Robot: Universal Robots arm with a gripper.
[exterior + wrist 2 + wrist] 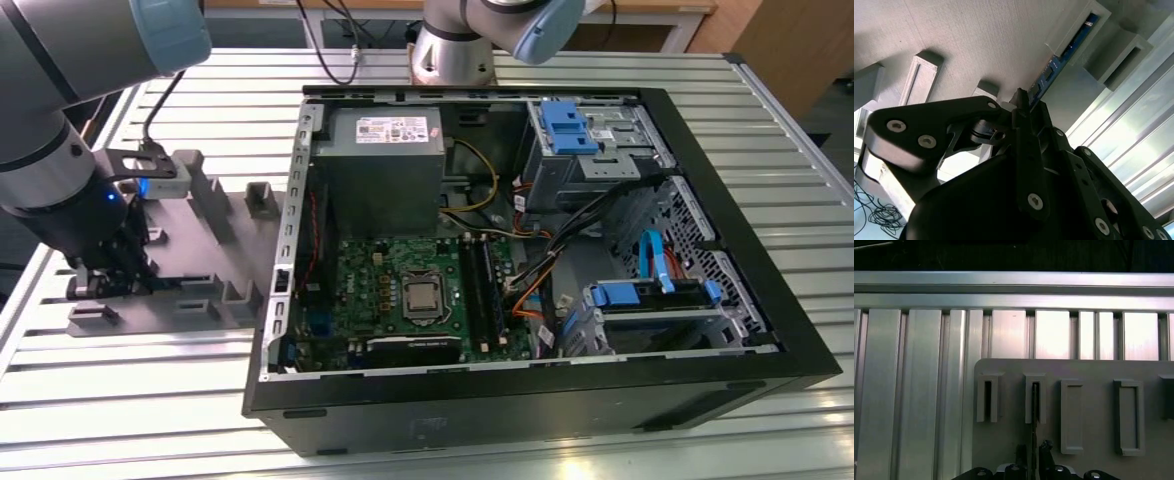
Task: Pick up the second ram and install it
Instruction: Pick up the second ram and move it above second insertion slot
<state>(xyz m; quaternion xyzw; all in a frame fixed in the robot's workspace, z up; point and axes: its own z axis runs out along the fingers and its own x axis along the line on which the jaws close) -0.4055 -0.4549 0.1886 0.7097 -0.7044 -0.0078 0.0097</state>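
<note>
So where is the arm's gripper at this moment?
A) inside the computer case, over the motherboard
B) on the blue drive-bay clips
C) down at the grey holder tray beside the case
C: the exterior view shows the gripper down at the grey holder tray, outside the computer case; in the second wrist view the second ram stands in a tray slot right by it.
</note>
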